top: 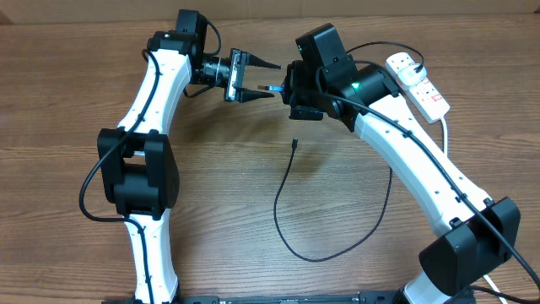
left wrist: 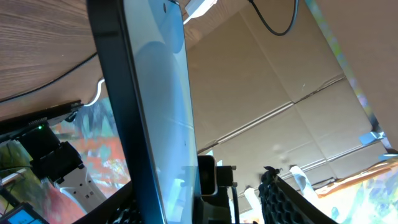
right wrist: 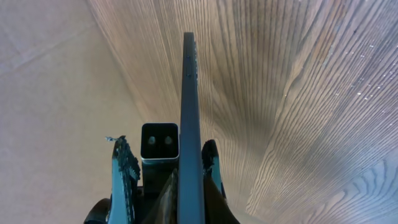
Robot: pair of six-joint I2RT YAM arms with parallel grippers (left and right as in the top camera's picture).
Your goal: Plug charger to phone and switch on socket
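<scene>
The phone [left wrist: 158, 93] is held in the air above the wooden table [top: 211, 169], which is seen spreading out beneath the phone on all sides. The white right arm [top: 413, 160] is stretched in from the phone's right and the white left arm [top: 156, 93] from its left.

The socket [top: 418, 83] is laid flat well to the right of the phone, beyond the right arm.

The right gripper [right wrist: 165, 149] is closed on the phone. In the right wrist view the slim body is seen edge-on, pinched between the two fingers.

The left gripper [top: 275, 80] is pointed at the phone's free end with its jaws partly apart, and that end is placed between the fingertips. In the left wrist view a gap is seen between the glowing screen and the ribbed pad [left wrist: 286, 199]. Whether the other finger touches the phone cannot be told.

The charger [top: 276, 207] is spread in a wide loop on the table on the near side of the phone. Its small connector [top: 294, 143] is found near the phone, apart from it and from both grippers.
</scene>
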